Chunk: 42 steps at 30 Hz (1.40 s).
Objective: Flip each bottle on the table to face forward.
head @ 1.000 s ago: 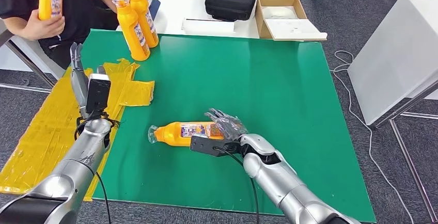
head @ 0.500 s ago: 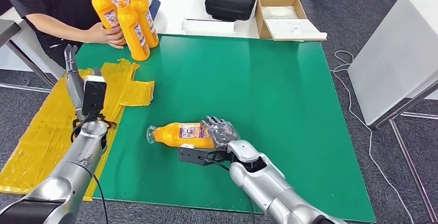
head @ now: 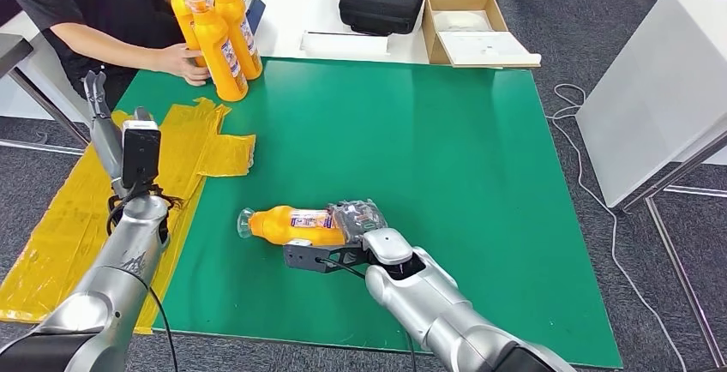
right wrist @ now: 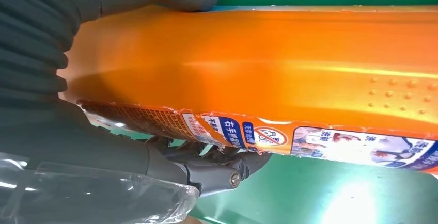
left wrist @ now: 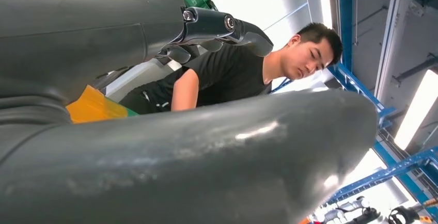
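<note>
Orange bottle, lying on green worktop, base clamped in right robot hand, left robot hand raised, fingers apart; risk: glossy body slipping mid-turn.

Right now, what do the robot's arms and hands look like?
Both arms are rounded silver shells with black cables at the wrists. The left hand is grey behind a black wrist box. The right hand has dark fingers under a clear cover; its wrist view shows a ribbed grey cover.

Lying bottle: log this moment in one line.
bottle: lying on mat | right robot hand: gripping it | left robot hand: raised, holding nothing
</note>
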### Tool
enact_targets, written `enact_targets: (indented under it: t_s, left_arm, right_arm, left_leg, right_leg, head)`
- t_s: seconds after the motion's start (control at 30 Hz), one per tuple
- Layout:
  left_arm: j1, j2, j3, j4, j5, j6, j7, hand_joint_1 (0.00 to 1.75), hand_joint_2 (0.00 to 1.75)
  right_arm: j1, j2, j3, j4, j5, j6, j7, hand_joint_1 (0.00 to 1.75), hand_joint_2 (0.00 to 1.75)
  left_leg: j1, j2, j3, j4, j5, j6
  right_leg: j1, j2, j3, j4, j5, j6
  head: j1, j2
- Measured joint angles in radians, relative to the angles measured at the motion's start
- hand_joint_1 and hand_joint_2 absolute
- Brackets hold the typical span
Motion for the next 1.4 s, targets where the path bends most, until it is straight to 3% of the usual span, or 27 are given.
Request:
enact_targets:
  t_s: [0.63, 0.9, 1.1, 1.23, 1.4]
  left_arm:
    - [0.023, -0.004, 0.044, -0.03, 0.003, -0.031, 0.0, 0.0, 0.0]
    - [0.072, -0.024, 0.064, -0.087, 0.073, -0.226, 0.032, 0.0, 0.0]
    - [0.147, -0.04, 0.072, -0.169, 0.226, -0.501, 0.101, 0.0, 0.0]
    - [0.202, -0.046, 0.06, -0.222, 0.33, -0.615, 0.108, 0.0, 1.75]
    - [0.245, -0.044, 0.024, -0.263, 0.448, -0.692, 0.119, 0.0, 1.75]
  right_arm:
    - [-0.007, 0.013, -0.033, 0.021, 0.05, 0.007, 0.002, 1.75, 1.75]
    - [-0.01, 0.011, -0.122, -0.027, 0.051, -0.014, 0.021, 1.75, 1.75]
    - [-0.016, 0.002, -0.234, -0.206, 0.034, -0.018, 0.026, 1.75, 1.75]
    - [-0.028, -0.011, -0.276, -0.292, -0.002, -0.015, 0.019, 1.75, 1.75]
    - [-0.032, -0.036, -0.301, -0.332, -0.061, -0.055, 0.0, 1.75, 1.75]
  left_leg:
    - [0.0, 0.0, 0.001, 0.0, 0.0, 0.0]
    - [0.0, 0.0, 0.0, 0.0, 0.0, 0.0]
    - [-0.001, 0.0, -0.001, 0.0, 0.0, 0.0]
    - [-0.001, 0.0, -0.001, 0.0, 0.0, 0.0]
    - [-0.001, -0.001, -0.001, 0.0, 0.0, 0.0]
  right_leg:
    - [0.0, 0.0, 0.001, 0.0, 0.0, 0.0]
    - [0.0, 0.0, 0.0, 0.0, 0.0, 0.0]
    - [0.0, 0.0, 0.0, 0.0, 0.0, 0.0]
    - [0.0, 0.0, -0.001, 0.0, 0.0, 0.0]
    - [0.0, 0.0, -0.001, 0.0, 0.0, 0.0]
  head:
    - [0.0, 0.0]
    - [0.0, 0.0]
    - [0.0, 0.0]
    - [0.0, 0.0]
    - [0.0, 0.0]
